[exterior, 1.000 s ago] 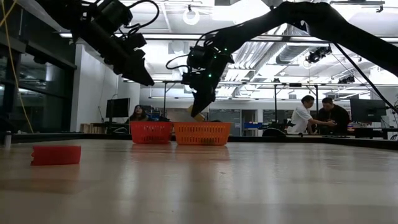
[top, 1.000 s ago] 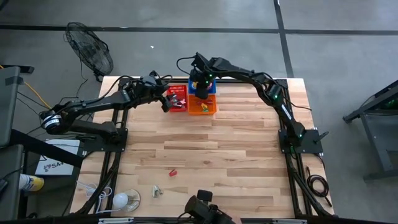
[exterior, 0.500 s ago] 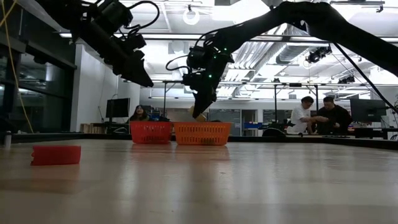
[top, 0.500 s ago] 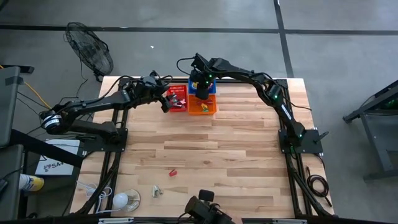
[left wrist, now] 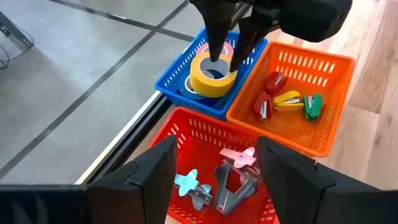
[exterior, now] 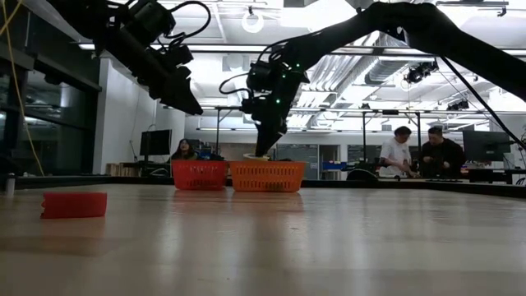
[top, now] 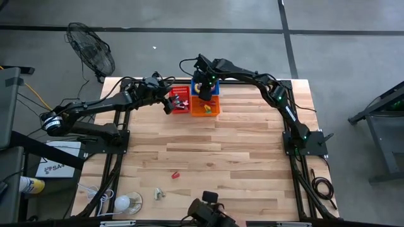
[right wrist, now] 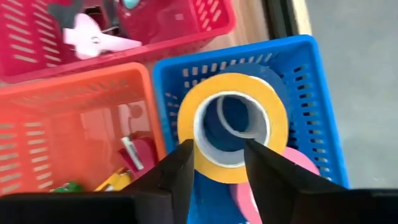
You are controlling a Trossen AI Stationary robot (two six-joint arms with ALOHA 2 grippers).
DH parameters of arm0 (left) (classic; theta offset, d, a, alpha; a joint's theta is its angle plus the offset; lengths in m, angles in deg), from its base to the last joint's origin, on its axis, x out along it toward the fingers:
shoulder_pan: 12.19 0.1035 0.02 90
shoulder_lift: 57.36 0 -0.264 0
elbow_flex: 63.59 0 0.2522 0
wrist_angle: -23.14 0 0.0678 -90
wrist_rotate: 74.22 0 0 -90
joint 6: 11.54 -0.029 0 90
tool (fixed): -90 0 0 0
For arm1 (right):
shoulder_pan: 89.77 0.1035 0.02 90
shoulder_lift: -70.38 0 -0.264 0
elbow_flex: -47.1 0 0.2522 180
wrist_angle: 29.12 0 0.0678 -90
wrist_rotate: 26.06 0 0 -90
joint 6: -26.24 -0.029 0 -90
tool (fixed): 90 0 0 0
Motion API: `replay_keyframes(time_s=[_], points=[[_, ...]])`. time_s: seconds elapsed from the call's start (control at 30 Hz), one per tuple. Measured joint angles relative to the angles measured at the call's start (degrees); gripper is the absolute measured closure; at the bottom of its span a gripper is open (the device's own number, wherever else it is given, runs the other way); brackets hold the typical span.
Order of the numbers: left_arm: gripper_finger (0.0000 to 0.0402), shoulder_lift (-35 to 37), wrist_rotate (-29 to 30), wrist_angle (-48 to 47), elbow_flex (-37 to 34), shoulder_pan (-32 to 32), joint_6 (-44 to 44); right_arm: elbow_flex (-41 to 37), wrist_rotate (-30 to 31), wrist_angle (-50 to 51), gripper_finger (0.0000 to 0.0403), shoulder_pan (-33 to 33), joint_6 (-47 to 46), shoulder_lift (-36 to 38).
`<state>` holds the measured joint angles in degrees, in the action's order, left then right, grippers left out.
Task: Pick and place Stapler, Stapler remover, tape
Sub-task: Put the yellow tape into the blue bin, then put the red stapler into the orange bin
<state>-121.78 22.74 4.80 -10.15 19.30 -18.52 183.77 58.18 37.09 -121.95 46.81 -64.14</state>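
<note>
We note the right tool [left wrist: 225,48] hanging over the blue plastic basket [right wrist: 298,81] at the far edge of the pale wooden desk [top: 240,157], fingers parted. One finger reaches down through the hole of the yellow roll of tape [right wrist: 229,127], the other stands outside the roll; whether they touch it we cannot tell. The roll lies in the blue basket on top of a blue roll [left wrist: 189,87], with a pink roll [right wrist: 298,163] beside it.

The orange plastic basket [left wrist: 323,106], just beside the blue one, holds small staplers in red, yellow and green [left wrist: 289,102]. The red plastic basket [left wrist: 186,134] holds claw-type staple removers, pink, light blue and dark [left wrist: 230,177].

The left tool [left wrist: 214,171] hovers above the red basket, fingers spread, gripping nothing.

A small red object [top: 175,174] and a small pale object [top: 160,194] lie on the near part of the desk, well apart from the baskets.
</note>
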Motion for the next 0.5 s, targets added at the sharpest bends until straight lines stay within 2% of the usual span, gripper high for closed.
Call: replay_keyframes(time_s=[0.2,0.5], points=[[0.0186,-0.02,0.0,-0.3,0.0,0.01,0.0,0.0,2.87,-0.26,0.0253,0.0,-0.09,0.0],[0.0186,-0.02,0.0,-0.36,-0.02,0.0,-0.07,0.0,4.38,-0.34,0.0253,0.41,-0.85,3.5]])
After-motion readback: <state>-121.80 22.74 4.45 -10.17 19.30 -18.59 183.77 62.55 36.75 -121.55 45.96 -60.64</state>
